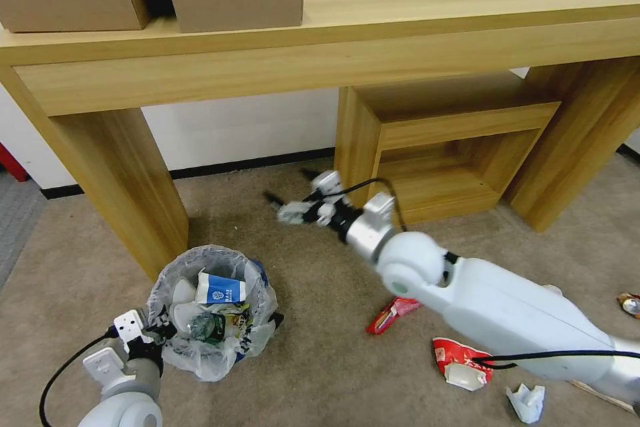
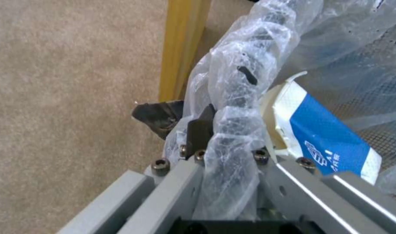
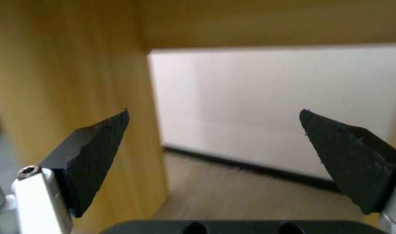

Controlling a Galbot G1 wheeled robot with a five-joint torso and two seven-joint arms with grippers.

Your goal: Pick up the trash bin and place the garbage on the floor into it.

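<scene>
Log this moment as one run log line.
left pincer: shut on trash bin rim | right pincer: open, empty, raised near desk | red wrappers, tissue: on floor

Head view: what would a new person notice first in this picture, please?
Probably the right gripper, open and empty, raised above the floor in front of the wooden table. Next, the trash bin near the table's left leg, already holding a blue-white carton, with the left gripper shut on its bagged rim. Red wrappers and a crumpled tissue lie beside the right arm.
</scene>
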